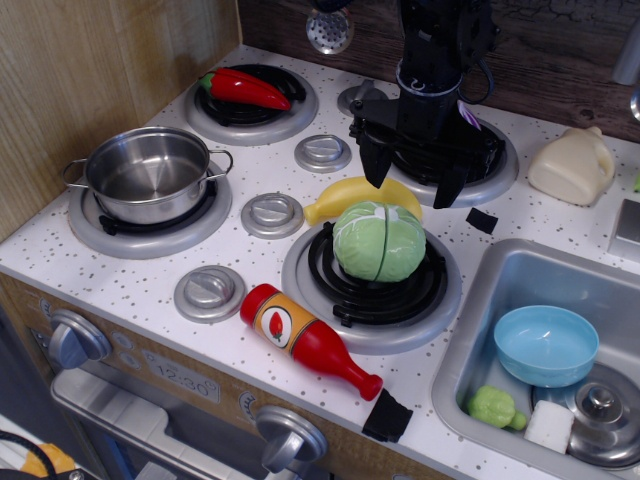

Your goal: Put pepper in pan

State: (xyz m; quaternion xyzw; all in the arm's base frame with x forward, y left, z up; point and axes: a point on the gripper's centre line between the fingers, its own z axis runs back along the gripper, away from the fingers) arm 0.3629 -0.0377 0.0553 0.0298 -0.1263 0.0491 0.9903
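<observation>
Speckled white toy-stove table (pixel 150 285) against wood panelling, four burners and sink at right. Red chili pepper (pixel 244 88) lying on rear-left burner, untouched. Steel pan (pixel 148 175) upright and empty on front-left burner, near the pepper, mouth clear to receive it. Tool (pixel 412 178) hanging over rear-right burner, fingers spread, gripping nothing, well apart from pepper. Cabbage (pixel 379 241), banana (pixel 362 196) and ketchup bottle (pixel 308 339) not in the pepper-to-pan path. Task judged not yet begun.
</observation>
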